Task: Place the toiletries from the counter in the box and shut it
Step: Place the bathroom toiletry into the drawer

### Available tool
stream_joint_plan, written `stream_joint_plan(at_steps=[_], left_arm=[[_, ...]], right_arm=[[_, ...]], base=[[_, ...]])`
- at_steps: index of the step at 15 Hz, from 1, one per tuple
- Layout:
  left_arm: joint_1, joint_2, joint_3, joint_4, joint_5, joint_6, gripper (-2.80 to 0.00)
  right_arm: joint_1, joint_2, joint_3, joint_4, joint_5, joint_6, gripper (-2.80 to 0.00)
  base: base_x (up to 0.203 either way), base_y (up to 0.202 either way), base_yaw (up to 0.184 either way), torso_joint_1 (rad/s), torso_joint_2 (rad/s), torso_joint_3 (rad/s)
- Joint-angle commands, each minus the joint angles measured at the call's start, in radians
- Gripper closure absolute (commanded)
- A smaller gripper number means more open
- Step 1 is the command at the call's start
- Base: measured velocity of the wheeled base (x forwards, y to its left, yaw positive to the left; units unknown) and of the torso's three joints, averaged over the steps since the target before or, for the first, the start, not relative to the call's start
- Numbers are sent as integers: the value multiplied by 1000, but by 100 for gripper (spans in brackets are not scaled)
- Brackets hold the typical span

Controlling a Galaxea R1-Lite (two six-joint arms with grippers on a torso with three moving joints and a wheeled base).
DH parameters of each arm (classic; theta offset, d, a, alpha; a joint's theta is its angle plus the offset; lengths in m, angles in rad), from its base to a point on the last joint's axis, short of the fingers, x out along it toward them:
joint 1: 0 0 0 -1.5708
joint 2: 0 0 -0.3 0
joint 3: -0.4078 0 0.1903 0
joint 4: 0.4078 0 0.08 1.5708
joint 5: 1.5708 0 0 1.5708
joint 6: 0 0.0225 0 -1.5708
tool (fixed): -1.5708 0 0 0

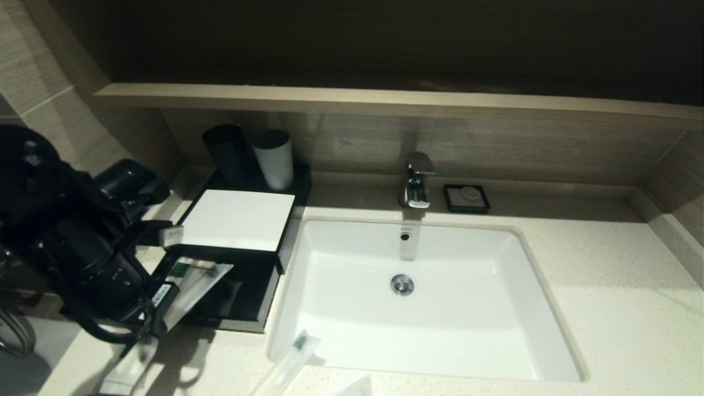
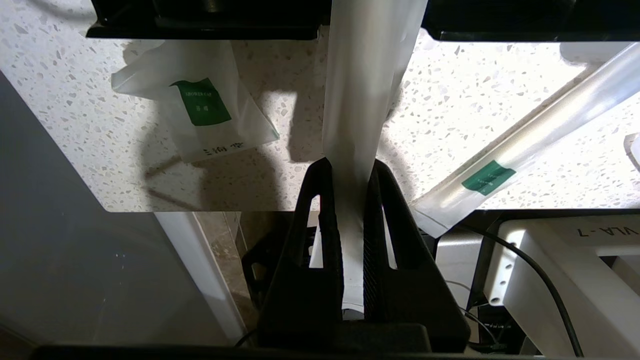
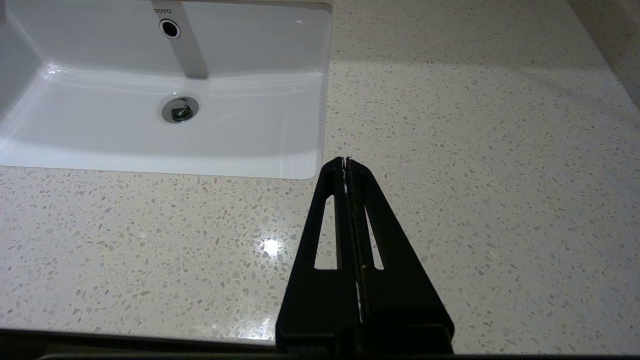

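Lettering "SHOWER CAP" marks a sachet [image 2: 202, 117] lying beside the left claw [image 2: 350, 172], which grips a sleeve [image 2: 362, 100].

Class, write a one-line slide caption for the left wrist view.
Left gripper shut on a slim translucent sleeve above the speckled counter, a shower-cap sachet lying beside it.

"TOTO" on basin [image 3: 165, 75], "SHOWER CAP" on sachet [image 2: 200, 107]

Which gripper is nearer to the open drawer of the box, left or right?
Left. The left gripper, shut on a slim sleeve, hangs just before the drawer. The right gripper is over bare counter, beyond the basin.
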Motion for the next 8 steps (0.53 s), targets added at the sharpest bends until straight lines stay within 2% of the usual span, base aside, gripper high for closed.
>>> stream_joint_plan(at_steps=[1,8], left_arm=[[-1,20,-16,6,0,-2,0],[-1,73,-46,-14,1,-14,0]], right_arm=[[2,1,0,0,0,0,0],[0,1,0,0,0,0,0]], base=[[0,0,0,0,0,0],[0,0,0,0,0,0]])
